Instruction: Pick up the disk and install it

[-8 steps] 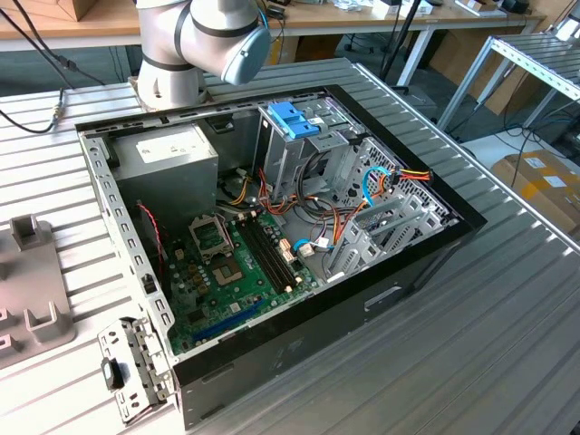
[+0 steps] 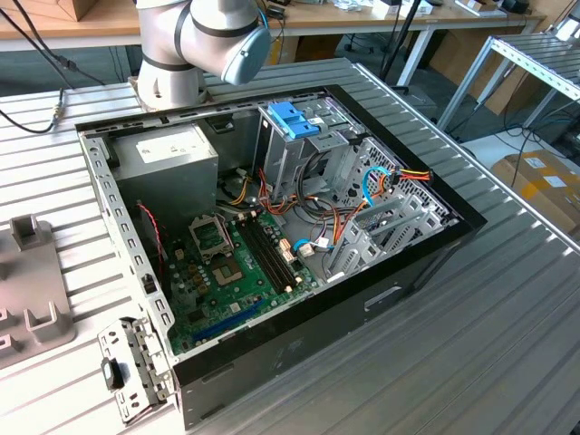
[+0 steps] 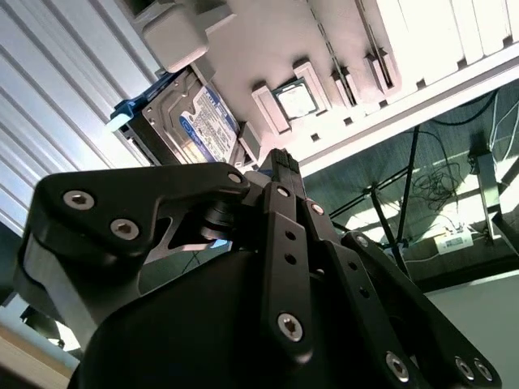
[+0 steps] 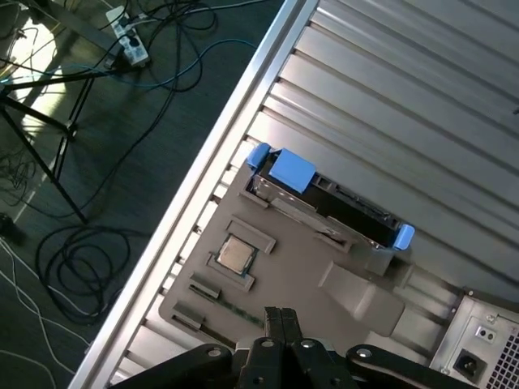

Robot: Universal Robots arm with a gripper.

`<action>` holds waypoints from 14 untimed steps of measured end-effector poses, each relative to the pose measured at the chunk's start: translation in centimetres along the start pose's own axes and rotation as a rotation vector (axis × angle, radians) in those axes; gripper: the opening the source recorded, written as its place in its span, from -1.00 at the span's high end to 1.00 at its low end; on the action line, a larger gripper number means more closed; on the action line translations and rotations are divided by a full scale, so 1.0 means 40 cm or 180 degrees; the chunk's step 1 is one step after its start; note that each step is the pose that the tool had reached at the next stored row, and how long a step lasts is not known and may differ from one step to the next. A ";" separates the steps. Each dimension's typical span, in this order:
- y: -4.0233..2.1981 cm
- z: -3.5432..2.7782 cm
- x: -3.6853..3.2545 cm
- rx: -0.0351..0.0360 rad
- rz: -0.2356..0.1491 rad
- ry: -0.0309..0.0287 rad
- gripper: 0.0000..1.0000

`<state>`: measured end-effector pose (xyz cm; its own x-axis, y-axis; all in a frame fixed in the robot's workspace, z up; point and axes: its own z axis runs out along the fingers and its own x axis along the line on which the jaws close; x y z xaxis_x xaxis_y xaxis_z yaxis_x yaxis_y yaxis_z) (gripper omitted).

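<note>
I read the black two-finger gripper (image 4: 280, 314) as closed, its pads pressed together with nothing between them. It hangs above the grey moulded fixture plate (image 4: 304, 271) and touches nothing.

The disk (image 4: 324, 198), a grey-silver hard drive in a bright blue plastic carrier frame, sits on that plate, apart from the fingers. One blue end comes close to the table's aluminium edge rail (image 4: 219, 154); beyond the rail the floor is strewn with black cables (image 4: 81, 259). Along the disk's other long side, the bare ribbed tabletop (image 4: 405, 97) runs open.

Nearer the fingers than the disk lie a small square silver processor chip (image 4: 235, 255) and low raised holders.

The second wrist view gives me the drive's blue-and-white label (image 3: 199, 121). The exterior view gives me the open black computer case (image 2: 399, 281) mid-frame, with a blue plastic bracket (image 2: 294, 120) on its drive cage in the upper middle and the arm's grey base (image 2: 172, 72) at upper left.
</note>
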<state>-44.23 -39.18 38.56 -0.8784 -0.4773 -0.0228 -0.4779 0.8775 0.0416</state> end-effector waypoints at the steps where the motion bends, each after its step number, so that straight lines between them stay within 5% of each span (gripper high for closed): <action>1: 0.000 0.000 0.000 0.0000 -0.0015 0.0001 0.79; 14: 0.000 0.000 0.000 -0.0006 -0.0277 0.0011 0.79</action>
<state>-44.23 -39.17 38.56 -0.8336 -0.5519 -0.0229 -0.5524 0.8326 0.0416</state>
